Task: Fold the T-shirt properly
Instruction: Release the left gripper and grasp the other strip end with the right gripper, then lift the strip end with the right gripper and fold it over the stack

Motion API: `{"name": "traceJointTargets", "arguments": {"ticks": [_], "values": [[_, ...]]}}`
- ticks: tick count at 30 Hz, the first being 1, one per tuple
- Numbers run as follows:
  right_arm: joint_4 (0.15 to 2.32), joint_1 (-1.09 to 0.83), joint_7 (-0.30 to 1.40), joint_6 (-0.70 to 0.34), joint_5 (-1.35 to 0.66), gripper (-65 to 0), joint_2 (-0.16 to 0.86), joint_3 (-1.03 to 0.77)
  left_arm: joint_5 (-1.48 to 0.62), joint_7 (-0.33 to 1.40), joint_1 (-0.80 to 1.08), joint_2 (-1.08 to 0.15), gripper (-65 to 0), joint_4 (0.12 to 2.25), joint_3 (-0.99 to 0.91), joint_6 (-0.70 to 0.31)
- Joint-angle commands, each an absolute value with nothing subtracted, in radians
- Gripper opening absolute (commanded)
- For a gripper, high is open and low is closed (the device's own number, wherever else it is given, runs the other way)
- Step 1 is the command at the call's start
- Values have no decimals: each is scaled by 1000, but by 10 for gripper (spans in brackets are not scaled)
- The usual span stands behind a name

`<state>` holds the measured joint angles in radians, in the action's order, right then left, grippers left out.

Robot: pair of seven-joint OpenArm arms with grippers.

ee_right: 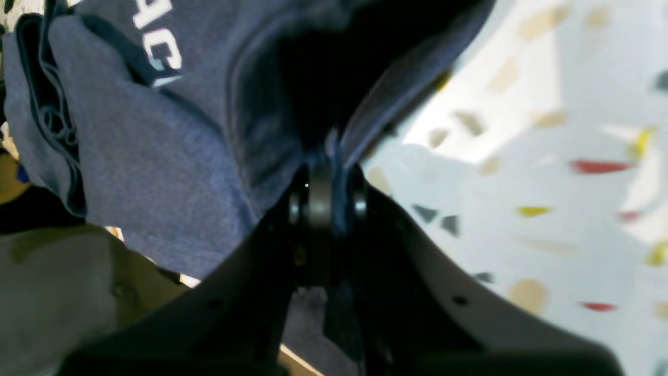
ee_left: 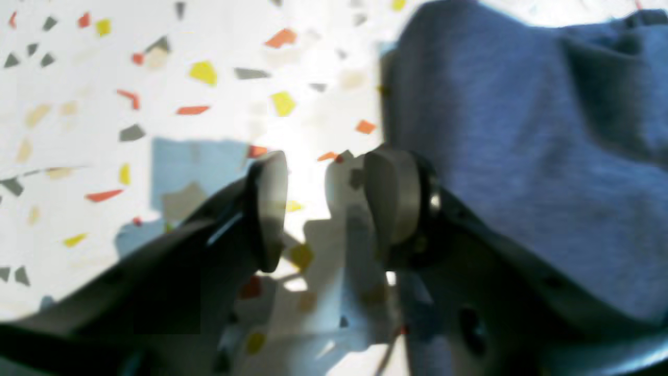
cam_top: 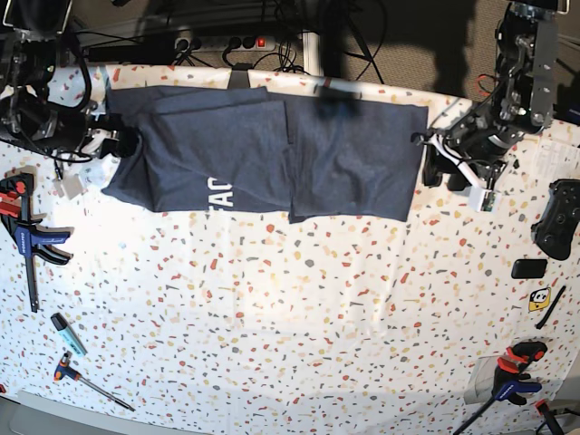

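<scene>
right pincer (ee_right: 324, 201) clamped on t-shirt (cam_top: 263, 159) hem, left pincer (ee_left: 324, 209) agape, empty, white lettering (cam_top: 216, 193) overhead

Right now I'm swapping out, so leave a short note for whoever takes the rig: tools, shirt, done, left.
Right tool: shut on the T-shirt edge at its end of the table.
Left tool: open, empty, beside the shirt's other end.
Shirt: spread across the table's far side, one part folded over, lettering partly showing.
Done: first fold, right grasp.
Left: left grasp, remaining folds.
</scene>
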<state>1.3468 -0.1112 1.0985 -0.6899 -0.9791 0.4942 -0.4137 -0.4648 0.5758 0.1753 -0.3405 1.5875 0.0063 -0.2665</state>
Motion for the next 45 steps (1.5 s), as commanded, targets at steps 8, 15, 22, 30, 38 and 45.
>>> {"name": "traceJointTargets", "arguments": {"ticks": [8, 15, 22, 30, 38, 45], "values": [[1570, -131, 1143, -698, -1037, -650, 449, -429, -472, 545, 187, -350, -385, 1533, 0, -297], [1826, -147, 1143, -698, -1034, -650, 225, -378, -473, 523, 205, -344, -385, 1466, 2, -361], [1847, -144, 1068, -698, -884, -650, 35, -147, -473, 525, 211, -344, -386, 1464, 2, -398], [1834, -131, 886, -698, -588, -650, -147, 51, -472, 526, 224, -344, -385, 1464, 2, -398], [1774, -96, 807, -690, -466, -650, -157, 204, -472, 527, 233, -346, -386, 1465, 2, -398], [1694, -64, 759, -669, -482, -573, -157, 229, -472, 522, 233, -349, -385, 1465, 2, -398]]}}
